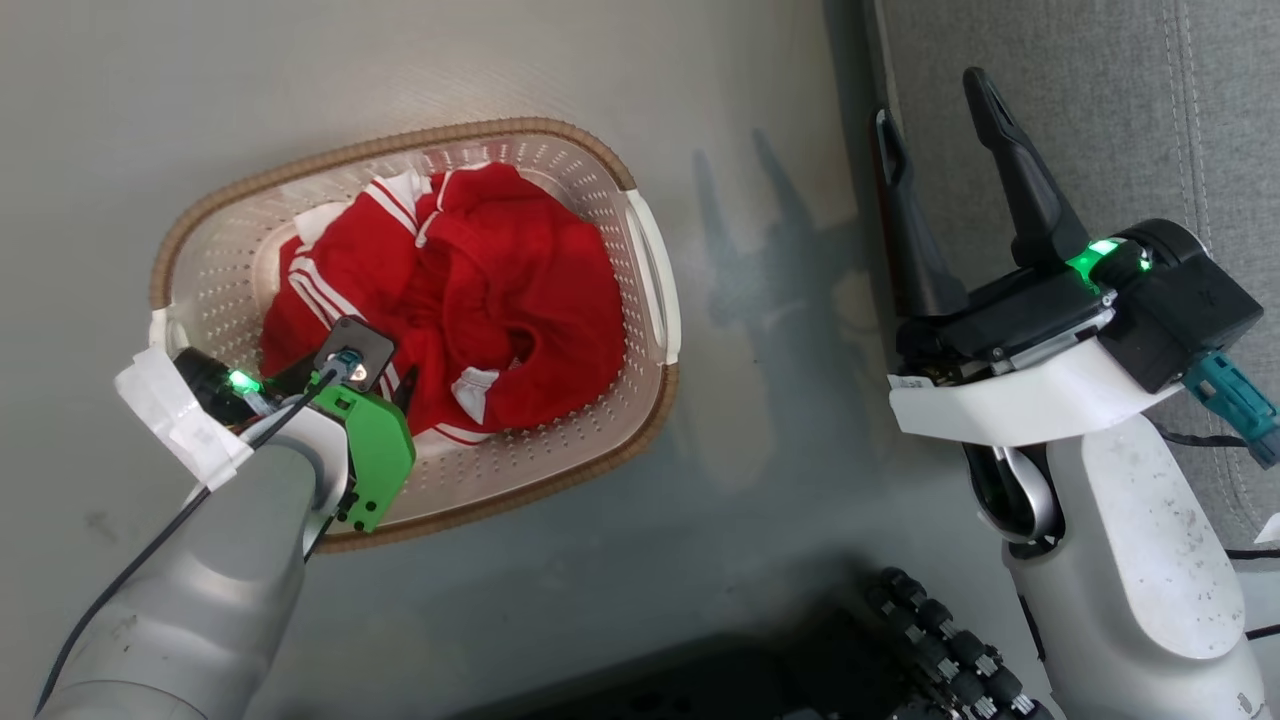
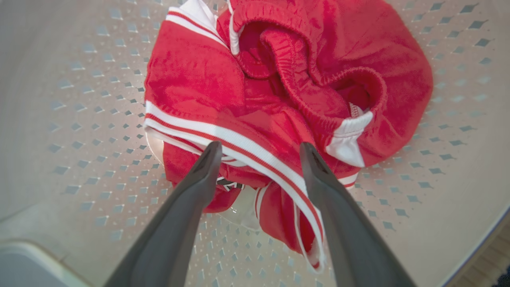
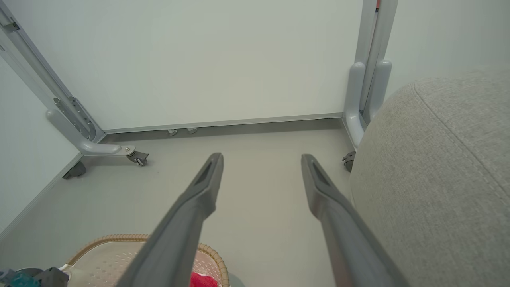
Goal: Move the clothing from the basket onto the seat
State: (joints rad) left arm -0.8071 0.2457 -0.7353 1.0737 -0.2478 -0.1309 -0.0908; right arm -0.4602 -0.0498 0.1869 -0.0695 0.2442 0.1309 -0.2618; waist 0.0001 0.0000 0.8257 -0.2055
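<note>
The clothing [image 1: 500,270] lies bunched in the cream perforated basket [image 1: 500,130] on the floor: bright red fabric with white stripes. My left arm's wrist [image 1: 360,440] reaches into the basket from its near-left corner. In the left wrist view my left gripper [image 2: 259,149] is open, its two fingers either side of a white-striped fold of the clothing [image 2: 279,79], just above it. My right gripper [image 1: 930,97] hangs open and empty above the floor beside the grey seat [image 1: 1100,100]. In the right wrist view the right gripper [image 3: 261,156] has the seat [image 3: 438,179] close on its right.
Grey floor [image 1: 780,350] separates the basket from the seat. A white panel wall on metal legs with castors [image 3: 135,155] stands beyond. My dark base [image 1: 900,640] sits at the head view's bottom edge. The basket's rim [image 3: 207,249] shows below the right gripper.
</note>
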